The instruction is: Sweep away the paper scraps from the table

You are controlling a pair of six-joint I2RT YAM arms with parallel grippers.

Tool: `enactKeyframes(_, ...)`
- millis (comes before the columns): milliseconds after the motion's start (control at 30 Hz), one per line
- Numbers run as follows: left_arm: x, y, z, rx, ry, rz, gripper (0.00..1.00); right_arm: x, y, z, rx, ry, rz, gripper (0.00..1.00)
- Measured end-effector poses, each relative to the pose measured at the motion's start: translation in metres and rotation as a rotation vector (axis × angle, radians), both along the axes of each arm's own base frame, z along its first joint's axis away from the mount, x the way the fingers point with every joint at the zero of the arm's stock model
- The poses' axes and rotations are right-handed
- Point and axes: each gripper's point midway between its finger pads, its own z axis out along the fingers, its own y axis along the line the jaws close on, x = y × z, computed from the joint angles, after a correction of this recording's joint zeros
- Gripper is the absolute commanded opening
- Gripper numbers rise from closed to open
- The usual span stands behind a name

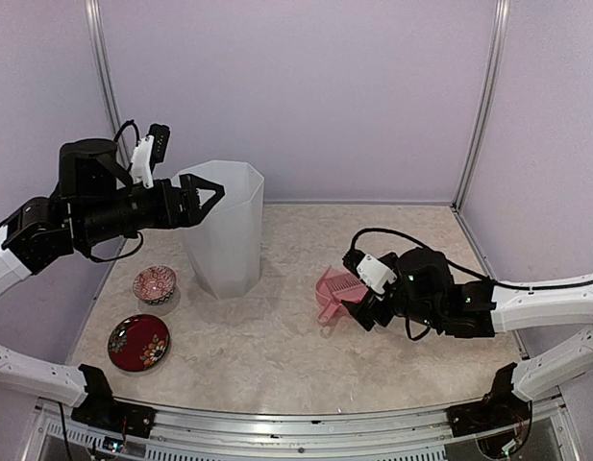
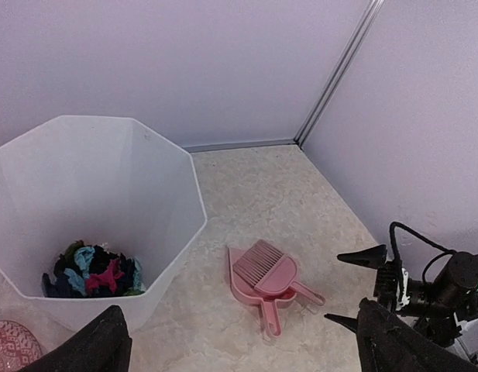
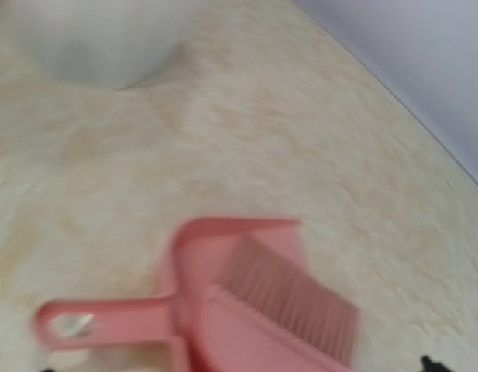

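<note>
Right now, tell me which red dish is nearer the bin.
The small deep bowl, just left of the bin; the flat plate lies farther toward the near edge.

Beige mottled table [image 1: 392, 240], lilac walls behind + both sides. On it: translucent white bin [image 1: 224, 230] upright, back-left of centre. Pink dustpan [image 2: 250, 293] right of bin, well apart, w/ pink brush [image 2: 258, 263] lying in it. Small red bowl [image 1: 155, 284] just left of bin base, prob. not touching. Red plate [image 1: 138, 342] near bowl, closer to front edge.
</note>
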Motion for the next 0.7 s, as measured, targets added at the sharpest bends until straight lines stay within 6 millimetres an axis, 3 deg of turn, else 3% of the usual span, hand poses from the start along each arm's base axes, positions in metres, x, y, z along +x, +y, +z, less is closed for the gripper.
enactKeyframes(233, 0.037, 0.059, 0.023, 0.012, -0.046, 0.202, 0.99, 0.054, -0.044, 0.031, 0.149, 0.056, -0.219, 1.00)
enactKeyframes(433, 0.074, 0.137, 0.019, 0.015, -0.028, 0.444, 0.99, 0.077, -0.085, 0.043, 0.267, 0.107, -0.343, 1.00)
enactKeyframes(567, 0.087, 0.192, 0.000, 0.020, 0.005, 0.609, 0.99, 0.086, -0.108, 0.052, 0.315, 0.097, -0.422, 1.00)
enactKeyframes(700, 0.094, 0.225, -0.037, 0.047, 0.048, 0.724, 0.99, 0.090, -0.130, 0.055, 0.310, 0.030, -0.521, 1.00)
